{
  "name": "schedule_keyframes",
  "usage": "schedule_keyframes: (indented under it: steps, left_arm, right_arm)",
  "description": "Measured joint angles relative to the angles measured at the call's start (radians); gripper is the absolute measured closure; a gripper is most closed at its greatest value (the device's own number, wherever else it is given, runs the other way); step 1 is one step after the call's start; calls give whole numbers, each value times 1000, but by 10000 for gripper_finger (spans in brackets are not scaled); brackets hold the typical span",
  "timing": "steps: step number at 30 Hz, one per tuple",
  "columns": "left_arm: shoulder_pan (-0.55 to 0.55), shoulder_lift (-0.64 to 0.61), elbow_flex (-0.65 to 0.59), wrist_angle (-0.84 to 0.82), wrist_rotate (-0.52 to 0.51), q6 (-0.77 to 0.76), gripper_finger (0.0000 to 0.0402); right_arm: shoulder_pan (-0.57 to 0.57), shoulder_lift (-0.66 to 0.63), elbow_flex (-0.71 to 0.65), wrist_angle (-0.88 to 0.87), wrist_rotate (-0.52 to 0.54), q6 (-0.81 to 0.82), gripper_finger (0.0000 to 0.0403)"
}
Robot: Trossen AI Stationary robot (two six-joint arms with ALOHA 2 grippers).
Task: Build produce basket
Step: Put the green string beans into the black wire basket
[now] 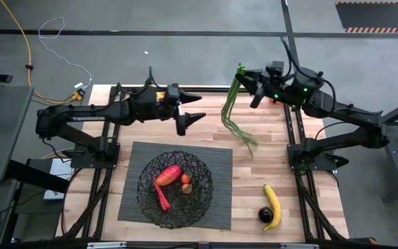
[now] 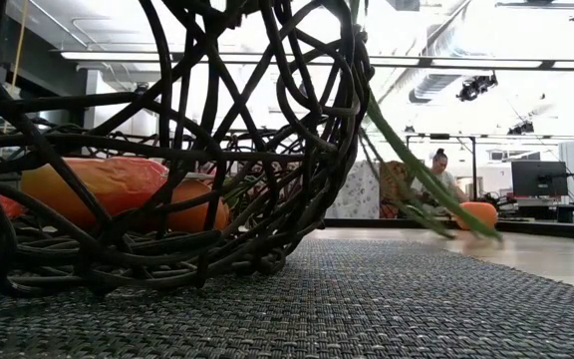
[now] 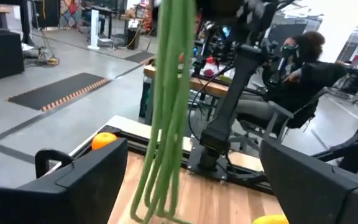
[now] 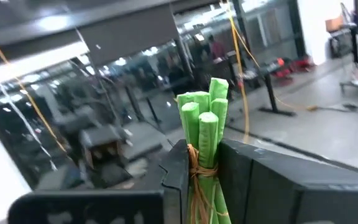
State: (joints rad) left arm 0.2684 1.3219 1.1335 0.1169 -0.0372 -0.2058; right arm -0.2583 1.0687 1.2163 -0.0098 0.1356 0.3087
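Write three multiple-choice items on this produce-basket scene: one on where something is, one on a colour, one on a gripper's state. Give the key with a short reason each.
1. Where does the banana lie?
A. Inside the basket
B. On the bare table, toward the right arm's side of the mat
C. In the left gripper

2. What colour is the bundle of long beans?
A. Green
B. Red
C. Yellow

3. What is the state of the right gripper?
A. Open and empty
B. Shut on the long beans
C. Resting inside the basket

Key:
1 B: the high view shows it on the wood beside a dark round fruit, off the mat and outside the basket.
2 A: the stalks are green in every view.
3 B: the right wrist view shows its fingers clamped on the tied end, the stalks hanging below. The left gripper is open, holding nothing.
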Motion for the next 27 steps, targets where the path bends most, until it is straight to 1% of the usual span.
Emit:
schedule_keyframes:
  steps: [3,8,11,14,19,22,25,27]
  left_arm:
    - [1,25,14,4,0,0,48]
    - [0,46,19,40,10,-2,48]
    - [0,45,20,86,45,-1,48]
    - [0,45,20,123,51,5,48]
    - [0,44,19,145,29,43,48]
    - [0,44,19,145,24,58,48]
    - [0,42,19,145,-25,125,48]
    - [0,38,19,153,-32,155,48]
  right_arm:
    - [10,3,24,21,-17,4,357]
    - [36,51,119,18,-37,-22,357]
    - [43,87,194,-18,-42,-41,357]
    - [45,133,267,-66,-67,-60,357]
    - [45,206,385,-120,-136,-83,357]
    - [45,245,450,-190,-140,-103,357]
    - [50,275,499,-245,-143,-117,357]
    - [51,286,521,-262,-144,-129,357]
